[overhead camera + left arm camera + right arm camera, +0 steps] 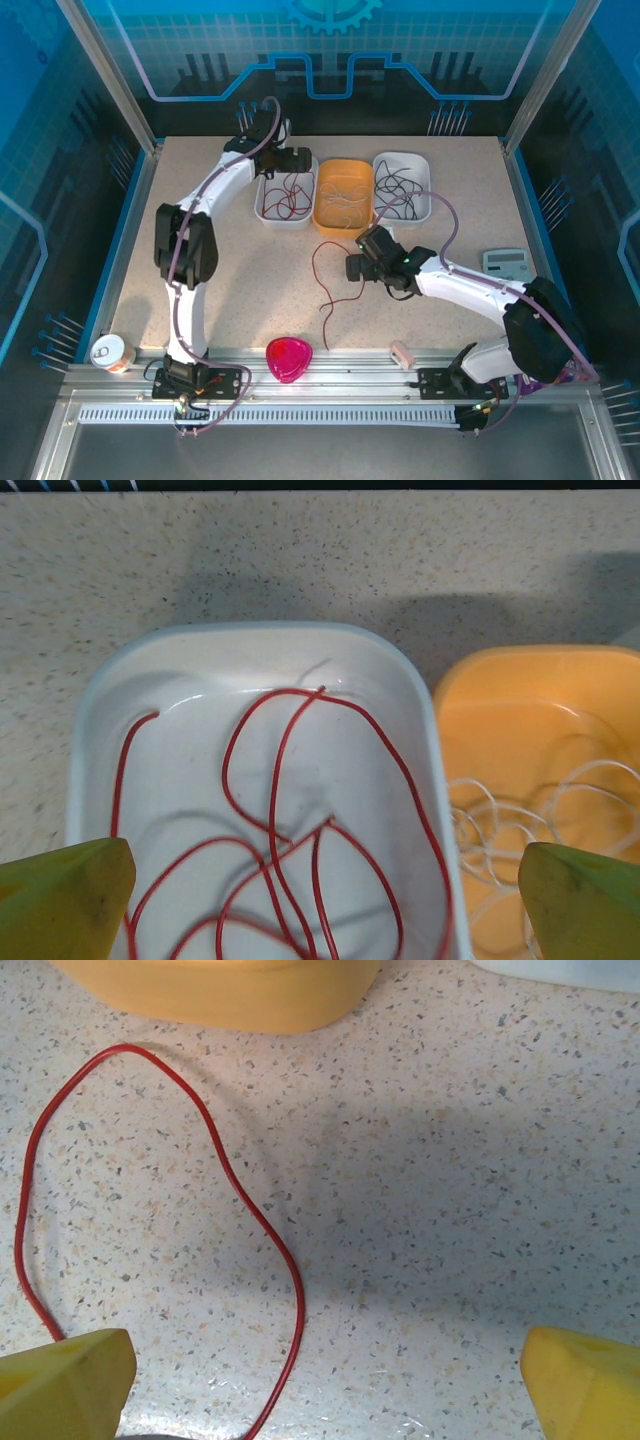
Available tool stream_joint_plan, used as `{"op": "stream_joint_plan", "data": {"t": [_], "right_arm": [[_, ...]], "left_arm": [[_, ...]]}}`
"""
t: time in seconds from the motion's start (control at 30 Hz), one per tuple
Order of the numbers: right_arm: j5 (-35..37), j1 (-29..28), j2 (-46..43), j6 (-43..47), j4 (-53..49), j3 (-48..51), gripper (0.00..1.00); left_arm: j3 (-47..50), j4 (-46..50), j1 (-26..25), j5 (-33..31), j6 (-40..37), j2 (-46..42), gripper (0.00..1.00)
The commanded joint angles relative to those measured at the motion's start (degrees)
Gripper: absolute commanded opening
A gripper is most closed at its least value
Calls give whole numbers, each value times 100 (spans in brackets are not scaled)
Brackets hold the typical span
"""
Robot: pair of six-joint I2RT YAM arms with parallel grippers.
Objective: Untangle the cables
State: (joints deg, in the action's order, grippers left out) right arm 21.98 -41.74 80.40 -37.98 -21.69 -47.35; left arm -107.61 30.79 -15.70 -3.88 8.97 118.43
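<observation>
Red cables (280, 810) lie coiled in the left white tray (250, 645), and my left gripper (325, 895) hangs open right above them with nothing between its yellow fingers (70, 895). Pale whitish cables (500, 820) fill the orange tray (520, 695) beside it. From above, the left gripper (283, 165) sits over that left white tray (266, 212), and black cables (398, 185) lie in the right white tray (424, 165). One loose red cable (325, 280) curls on the table. My right gripper (352, 268) stands open just right of it, and the red cable (240, 1190) runs between its fingers (70, 1385) on the tabletop.
A pink heart-shaped dish (289, 358) and a small white block (402, 353) rest at the near rail. A calculator (505, 263) lies at the right and a round cup (112, 352) at the near left corner. The orange tray (220, 990) is close ahead of the right gripper.
</observation>
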Motion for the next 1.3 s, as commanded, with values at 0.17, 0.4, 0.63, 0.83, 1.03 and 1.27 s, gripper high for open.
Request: {"op": "stream_joint_plan", "data": {"t": [0.17,0.4,0.63,0.83,1.03,1.27], "right_arm": [[361,-70,38,-197,-50,-74,100],[210,-69,295,148,27,-183,100],[182,-223,1089,824,-142,-831,96],[187,-249,1736,1172,-34,-1277,88],[126,-146,2388,1450,-52,-1759,69],[174,-62,2778,1506,-63,-1936,48]], "left_arm": [[2069,-639,-649,-818,529,-2151,99],[3703,-1127,-1330,-1255,1121,-3491,99],[5245,-1701,-1687,-1697,2001,-4561,99],[6243,-1996,-1719,-1928,2663,-5296,99],[6535,-1851,-1724,-2077,2868,-5532,99],[6569,-1891,-1719,-2056,2988,-5462,99]]}}
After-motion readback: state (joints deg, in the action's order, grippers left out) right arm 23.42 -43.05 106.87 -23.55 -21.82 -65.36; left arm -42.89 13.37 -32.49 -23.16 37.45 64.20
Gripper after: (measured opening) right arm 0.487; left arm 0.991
